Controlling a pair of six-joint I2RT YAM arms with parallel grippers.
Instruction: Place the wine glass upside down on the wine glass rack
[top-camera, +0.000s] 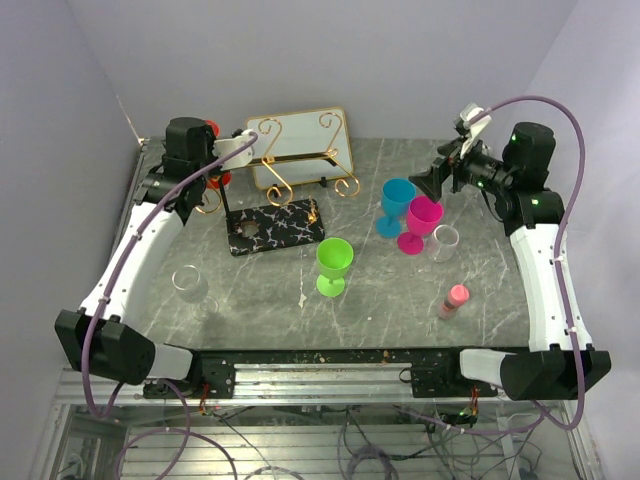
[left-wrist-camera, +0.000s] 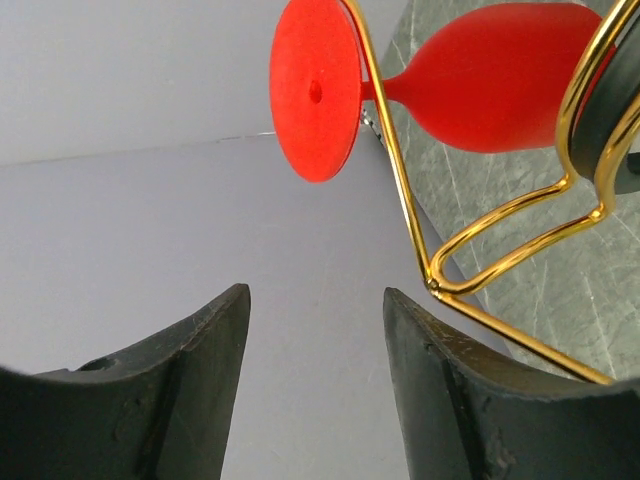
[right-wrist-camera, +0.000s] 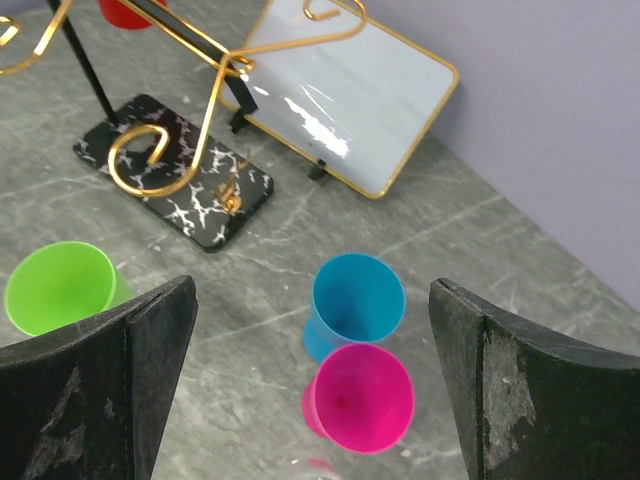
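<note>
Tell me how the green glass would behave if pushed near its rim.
The green glass stands upright on a thin stem and small foot, so a high push would probably tip it. It looks like opaque plastic, so likely light and not fragile. Once down, it might roll in a curve.

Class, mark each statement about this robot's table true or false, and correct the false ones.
1. The red wine glass hangs by its foot on the wine glass rack. True.
2. The left gripper is clamped on the red wine glass. False: its fingers stand apart with nothing between them.
3. The green glass lies on its side. False: it stands upright.
4. The right gripper is open and holds nothing. True.
5. The blue glass and pink glass stand side by side. True.
</note>
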